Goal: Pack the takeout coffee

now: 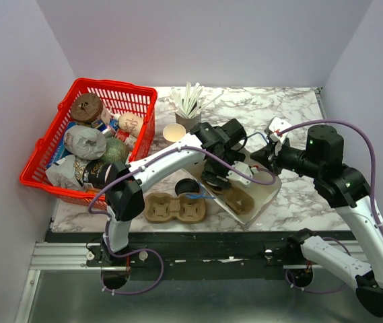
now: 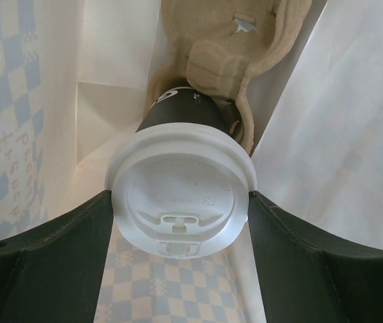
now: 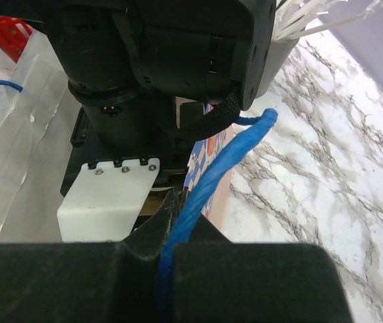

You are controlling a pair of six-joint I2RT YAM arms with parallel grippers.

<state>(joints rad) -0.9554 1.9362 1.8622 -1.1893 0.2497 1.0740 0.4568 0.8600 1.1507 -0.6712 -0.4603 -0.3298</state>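
Note:
The takeout coffee (image 2: pixel 181 202), dark-bodied with a white lid, lies tilted inside the white paper bag (image 2: pixel 353 134). Its base rests against a pulp cup carrier (image 2: pixel 225 47) in the bag. My left gripper (image 2: pixel 180 196) is closed on the lid, one finger touching each side of its rim. From above, the left gripper (image 1: pixel 225 176) reaches into the mouth of the bag (image 1: pixel 262 196), and the cup is hidden there. My right gripper (image 3: pixel 181 229) is shut on the bag's blue rope handle (image 3: pixel 235 151), holding it up just right of the left wrist at the right gripper (image 1: pixel 266 153).
A red basket (image 1: pixel 114 86) full of packets and cups stands at the back left. A cream paper cup (image 1: pixel 174 132) and a cup of white stirrers (image 1: pixel 189 108) stand behind the bag. A second pulp carrier (image 1: pixel 174 207) and a round black lid (image 1: pixel 186 187) lie near the front edge.

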